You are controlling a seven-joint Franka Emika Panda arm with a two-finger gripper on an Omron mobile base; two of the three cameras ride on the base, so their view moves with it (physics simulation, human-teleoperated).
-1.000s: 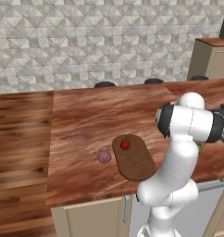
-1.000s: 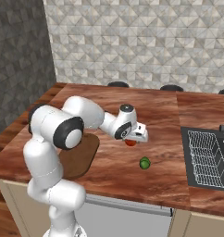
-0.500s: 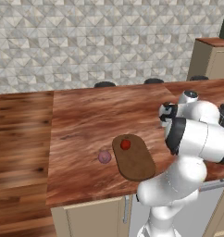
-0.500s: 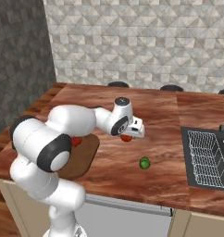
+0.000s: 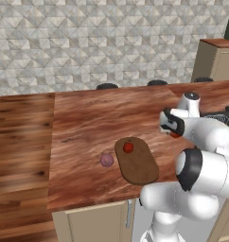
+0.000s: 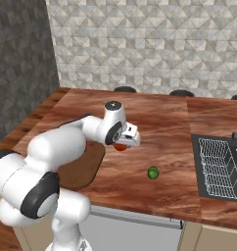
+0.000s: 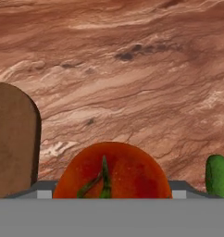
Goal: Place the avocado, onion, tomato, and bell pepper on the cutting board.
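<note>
The gripper [image 6: 124, 145] holds the tomato between its fingers, raised above the countertop [image 6: 164, 127]. The cutting board [image 7: 14, 139] lies to the left of the fingers, long axis running away from them. The tomato is red, glossy, with a green stalk.

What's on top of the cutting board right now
One small red round item sits near the far end of the cutting board; whether it has a stalk is too small to tell. In the right base view the arm covers much of the board, so that part stays unseen.
</note>
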